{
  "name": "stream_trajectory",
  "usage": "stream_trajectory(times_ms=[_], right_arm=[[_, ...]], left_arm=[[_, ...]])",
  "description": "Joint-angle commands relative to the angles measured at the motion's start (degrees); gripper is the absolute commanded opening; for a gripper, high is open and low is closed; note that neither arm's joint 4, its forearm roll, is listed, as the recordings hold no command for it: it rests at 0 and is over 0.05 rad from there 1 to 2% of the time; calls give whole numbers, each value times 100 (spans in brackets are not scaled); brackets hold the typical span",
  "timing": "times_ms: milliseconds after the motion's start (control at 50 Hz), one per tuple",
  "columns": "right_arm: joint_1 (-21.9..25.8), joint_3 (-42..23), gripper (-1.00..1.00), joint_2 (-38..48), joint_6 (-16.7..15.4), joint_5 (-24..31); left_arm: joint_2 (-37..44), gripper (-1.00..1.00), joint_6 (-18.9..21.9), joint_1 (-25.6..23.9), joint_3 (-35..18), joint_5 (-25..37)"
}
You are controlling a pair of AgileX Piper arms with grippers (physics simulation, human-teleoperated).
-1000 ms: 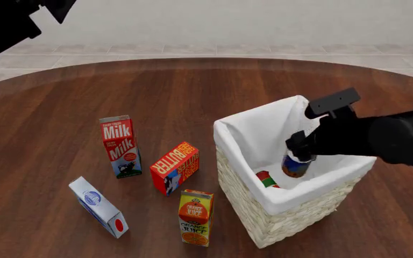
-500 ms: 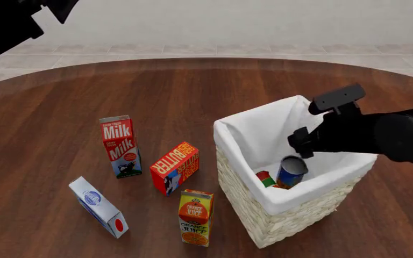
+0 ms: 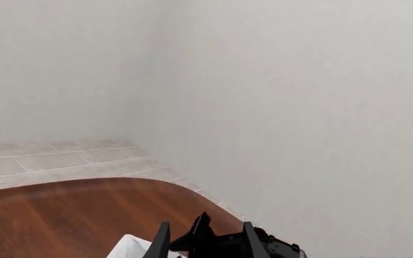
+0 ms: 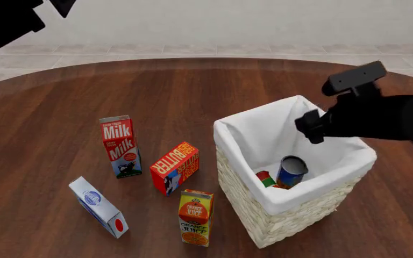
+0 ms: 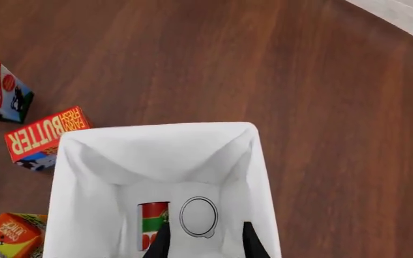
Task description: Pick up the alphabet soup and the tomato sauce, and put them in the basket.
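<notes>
Dark reddish-brown wood makes up the round counter (image 4: 192,97) in front of you, with pale grey floor tiles and a plain light wall beyond its far edge. From your left across the front view: a white carton with blue and red marks (image 4: 99,207) lies flat nearest you, a red and white milk carton (image 4: 120,145) stands upright behind it, a red butter box (image 4: 174,167) lies tilted, and an orange juice carton (image 4: 196,217) stands just beside the tall cream wicker basket lined with white cloth (image 4: 260,220). Inside that basket, the red-labelled tomato sauce can (image 4: 266,179) lies low against the blue-and-orange alphabet soup can (image 4: 291,171), which leans with its silvery top showing. Your right gripper (image 4: 313,129) hangs above the basket's opening, fingers apart and holding nothing.

Your right wrist view looks straight down into the basket (image 5: 73,188) and shows both cans side by side on its floor, tomato sauce (image 5: 152,223) and alphabet soup (image 5: 198,216). Your left wrist view shows wall, tiles, counter edge, a white corner of the basket and the black right gripper, with the left gripper (image 3: 203,242) fingers parted and empty.
</notes>
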Motion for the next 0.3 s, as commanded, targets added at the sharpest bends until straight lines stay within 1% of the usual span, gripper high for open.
stream_trajectory(times_ms=[20,300], right_arm=[[89,-172,100,-194,-9,189],[145,-361,100,-368,16,361]], left_arm=[[28,100,23,-11,-59,39],[22,100,14,-28,-67,36]])
